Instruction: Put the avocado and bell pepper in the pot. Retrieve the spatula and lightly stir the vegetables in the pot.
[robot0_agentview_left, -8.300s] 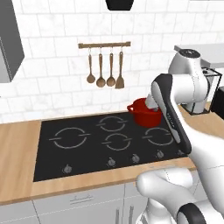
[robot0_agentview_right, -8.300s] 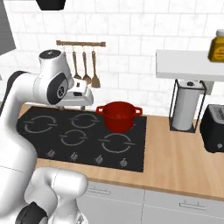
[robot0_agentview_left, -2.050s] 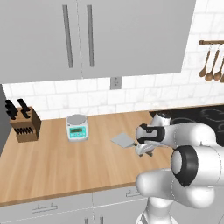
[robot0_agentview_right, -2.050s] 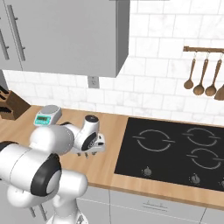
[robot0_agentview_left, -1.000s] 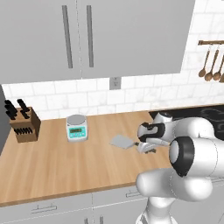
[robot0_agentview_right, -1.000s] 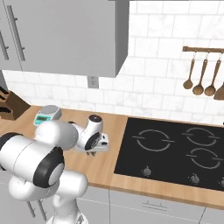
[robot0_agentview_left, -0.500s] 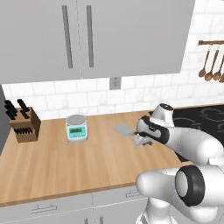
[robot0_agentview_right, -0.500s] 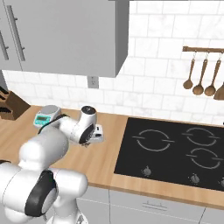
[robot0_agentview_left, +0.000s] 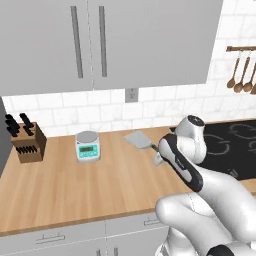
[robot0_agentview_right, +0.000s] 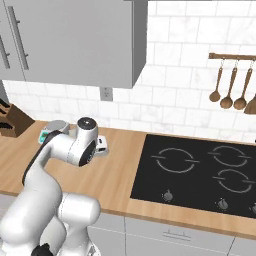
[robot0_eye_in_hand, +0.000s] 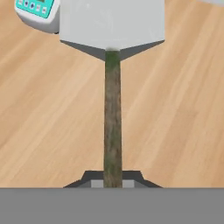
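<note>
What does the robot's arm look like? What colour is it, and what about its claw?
The arm is glossy white, made of fat rounded tube sections with smooth bulging elbows. The joints between the sections are dark grey or black bands, and one round joint has a dark cap on top. No loose cables show. The claw has two small dark grey fingertips on a pale hand.

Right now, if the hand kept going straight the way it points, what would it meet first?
Probably the wooden countertop: the hand, shut on the spatula, points down, across its handle, whose blade is off to the side. Depth is unclear.
</note>
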